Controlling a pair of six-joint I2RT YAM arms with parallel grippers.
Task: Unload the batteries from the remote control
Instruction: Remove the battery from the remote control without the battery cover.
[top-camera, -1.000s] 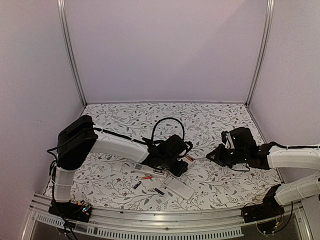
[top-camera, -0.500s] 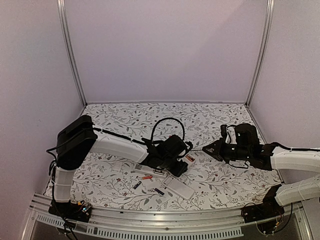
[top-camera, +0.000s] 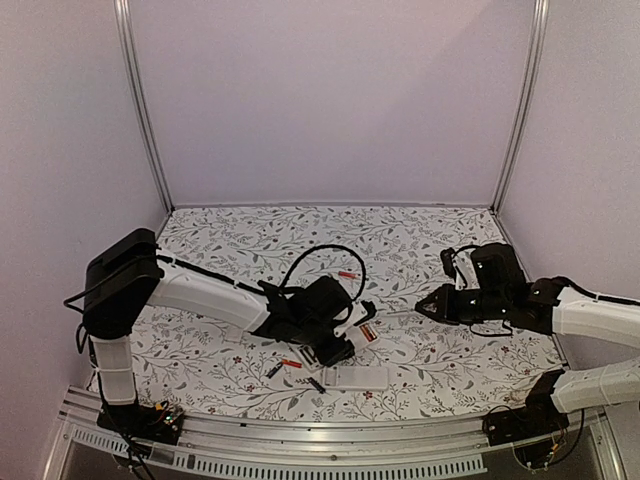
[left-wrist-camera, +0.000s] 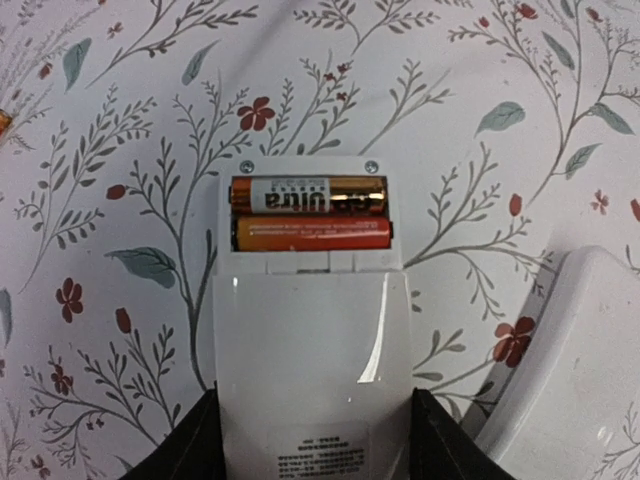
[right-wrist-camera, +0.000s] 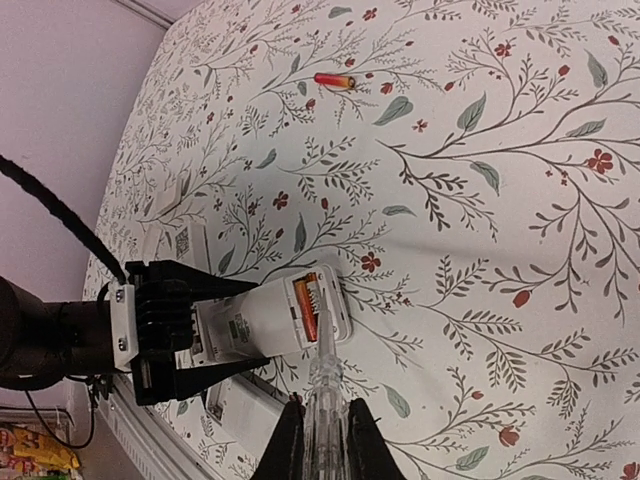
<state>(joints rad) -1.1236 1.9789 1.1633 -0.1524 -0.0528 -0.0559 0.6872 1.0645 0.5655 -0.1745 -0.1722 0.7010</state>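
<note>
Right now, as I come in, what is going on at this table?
The left gripper holds a white remote with its battery bay uncovered; two batteries sit inside. The right gripper is shut on a thin clear stick, whose tip is still short of that bay, seemingly to pry the cells out. A few loose batteries and a second remote lie on the table.
</note>
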